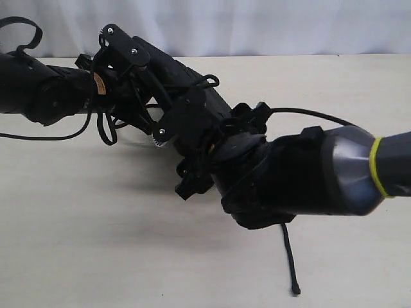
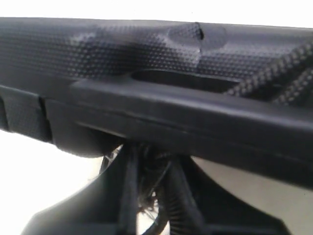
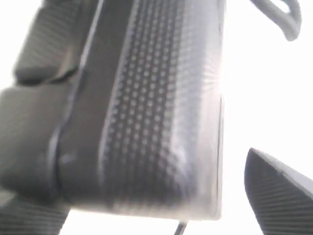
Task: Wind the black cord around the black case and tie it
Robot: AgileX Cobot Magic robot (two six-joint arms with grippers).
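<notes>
The black case [image 1: 183,77] hangs tilted between both arms over the table. In the left wrist view it fills the picture as a textured slab [image 2: 122,54] with its handle slot, and the braided black cord [image 2: 274,73] crosses it. My left gripper [image 2: 151,191] sits under the case edge, its fingers close together around a braided strand with frayed threads. In the right wrist view the case [image 3: 146,112] lies between the spread fingers of my right gripper [image 3: 156,205]; one finger [image 3: 281,196] stands apart from it. A free end of the cord [image 1: 289,256] dangles below the right arm [image 1: 308,173].
Thin smooth robot cables [image 1: 58,136] loop beside the left arm [image 1: 38,86]. The pale table [image 1: 96,244] runs to a white curtain [image 1: 257,25] at the back. The two wrists crowd together at the middle.
</notes>
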